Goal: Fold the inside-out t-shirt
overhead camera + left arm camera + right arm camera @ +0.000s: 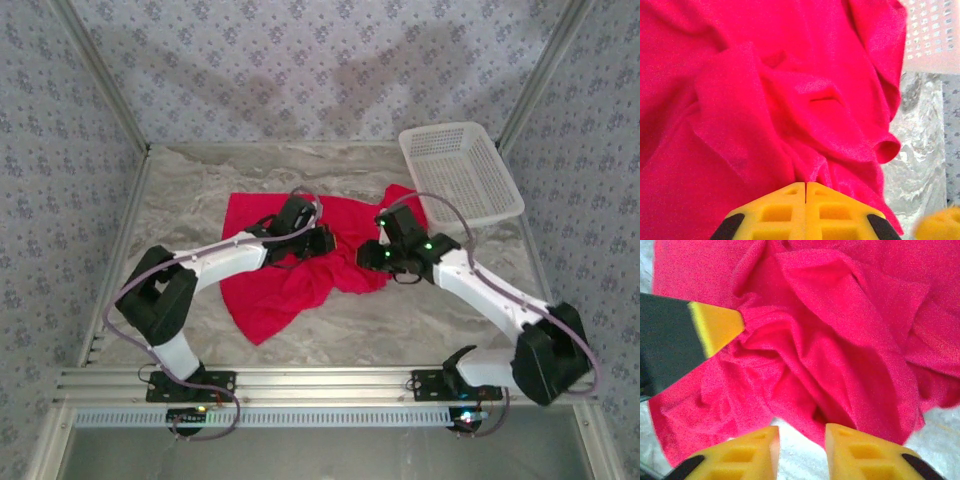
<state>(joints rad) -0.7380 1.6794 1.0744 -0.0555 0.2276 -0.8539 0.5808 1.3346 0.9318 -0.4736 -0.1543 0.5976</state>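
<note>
Two grippers working over inside-out t-shirt (pixel 285 270), lying crumpled on middle of table (pixel 400 325), near white mesh basket (pixel 462 172). Left gripper (pixel 805 184) pinching bunched fold, fingers pressed together, likely anchoring cloth so it is not sliding. Right gripper (pixel 801 434) hovering at cloth edge, jaws standing partly apart, nothing between them, bare table showing in gap. Judging: fold not yet formed; right side needing hold on edge for spreading shirt flat.
</note>
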